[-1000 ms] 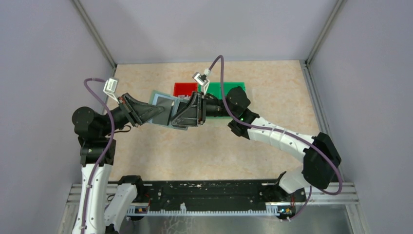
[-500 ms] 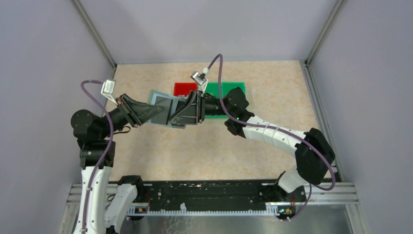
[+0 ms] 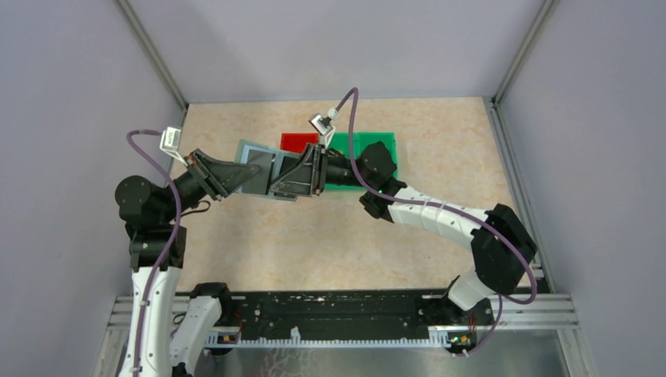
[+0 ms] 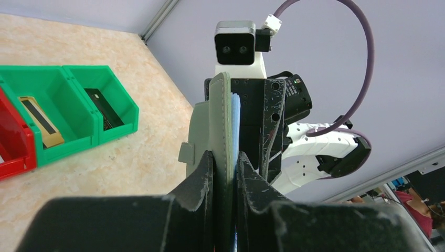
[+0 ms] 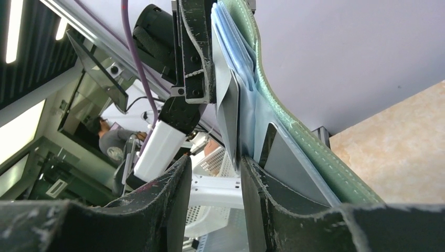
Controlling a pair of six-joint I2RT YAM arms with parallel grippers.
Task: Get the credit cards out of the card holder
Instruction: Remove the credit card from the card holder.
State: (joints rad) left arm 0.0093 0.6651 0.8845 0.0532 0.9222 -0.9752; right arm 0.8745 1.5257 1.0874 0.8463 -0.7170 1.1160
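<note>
Above mid-table, left gripper (image 4: 224, 157) clamps card holder (image 4: 220, 121) edge; grey credit card (image 5: 226, 105) points lengthwise into narrow, unclosed gap of right gripper (image 5: 215, 163).

A: Where can a claw pass?
B: Over the near half of the counter (image 3: 314, 243), bare between the arm bases and the card holder (image 3: 255, 157).
A: And behind?
B: The red bin (image 3: 297, 142) and green bin (image 3: 365, 141) stand just beyond the holder.
A: At the holder itself?
B: Tight. The left claw (image 3: 253, 174) clamps one end, and the right claw (image 3: 279, 185) faces it tip to tip. A grey card (image 5: 229, 113) takes one side of its gap.
</note>
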